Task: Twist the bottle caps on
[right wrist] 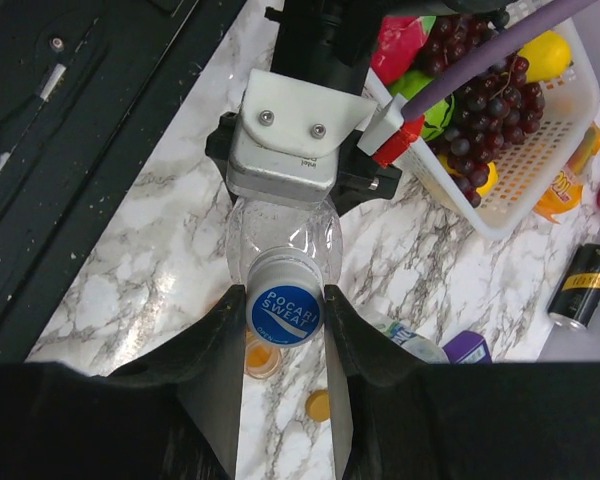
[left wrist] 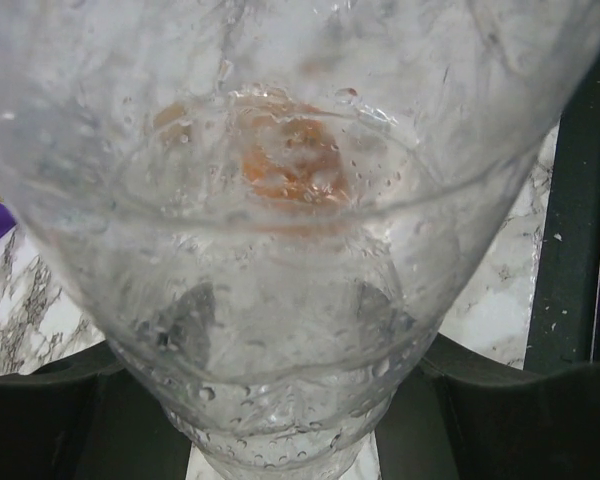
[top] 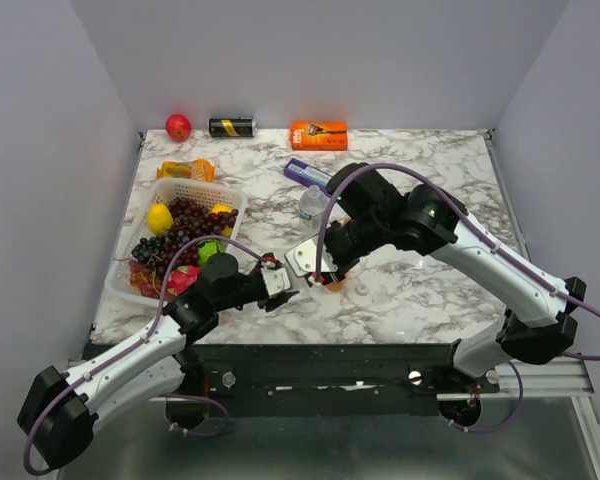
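The blue cap (right wrist: 285,315), printed POCARI SWEAT, sits on the neck of a clear, droplet-beaded bottle (right wrist: 280,235) near the table's (top: 430,290) front edge. The right gripper (right wrist: 285,312) pinches the cap. The left gripper (right wrist: 283,170) clamps the bottle's body. An orange cap (right wrist: 319,405) lies nearby.

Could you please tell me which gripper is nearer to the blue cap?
Right: its fingers grip the blue cap; the left gripper holds the clear bottle by its body.

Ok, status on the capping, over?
Left claw shut on clear bottle. Right claw shut on blue cap at its neck. Open orange bottle and loose orange cap on table close by, not blocking.
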You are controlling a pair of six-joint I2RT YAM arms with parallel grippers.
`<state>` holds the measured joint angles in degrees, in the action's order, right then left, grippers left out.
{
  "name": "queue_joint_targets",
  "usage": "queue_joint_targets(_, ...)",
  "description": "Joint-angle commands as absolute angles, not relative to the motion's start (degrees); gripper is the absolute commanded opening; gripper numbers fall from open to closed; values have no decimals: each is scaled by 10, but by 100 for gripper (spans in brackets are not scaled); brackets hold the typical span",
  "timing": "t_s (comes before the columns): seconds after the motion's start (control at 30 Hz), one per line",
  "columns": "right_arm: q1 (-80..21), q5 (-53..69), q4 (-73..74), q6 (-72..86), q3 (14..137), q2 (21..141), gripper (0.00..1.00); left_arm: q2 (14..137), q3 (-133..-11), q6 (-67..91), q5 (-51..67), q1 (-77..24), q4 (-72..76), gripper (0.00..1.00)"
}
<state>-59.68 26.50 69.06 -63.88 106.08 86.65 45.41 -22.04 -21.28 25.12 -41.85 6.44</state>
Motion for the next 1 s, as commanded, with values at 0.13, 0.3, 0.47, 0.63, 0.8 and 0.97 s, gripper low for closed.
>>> queue_joint_targets(0.13, -594, 255, 672, -530, 1052, 903, 25, 426, -206, -163, 186, -422, 206, 0)
queue_joint_targets(0.3, -586, 242, 636, -469, 1051, 915, 25, 422, -204, -120, 150, -423, 232, 0)
queue_joint_targets(0.47, -583, 236, 635, -396, 1086, 946, 25, 415, -196, -95, 116, -424, 254, 0)
queue_joint_targets(0.63, -577, 236, 658, -346, 1129, 984, 25, 410, -185, -88, 77, -425, 279, 0)
queue_joint_targets(0.8, -572, 217, 692, -287, 1193, 1026, 24, 411, -182, -67, 16, -427, 290, 0)
queue_joint_targets(0.97, -572, 204, 707, -212, 1214, 1048, 24, 417, -186, -29, 8, -427, 282, 0)
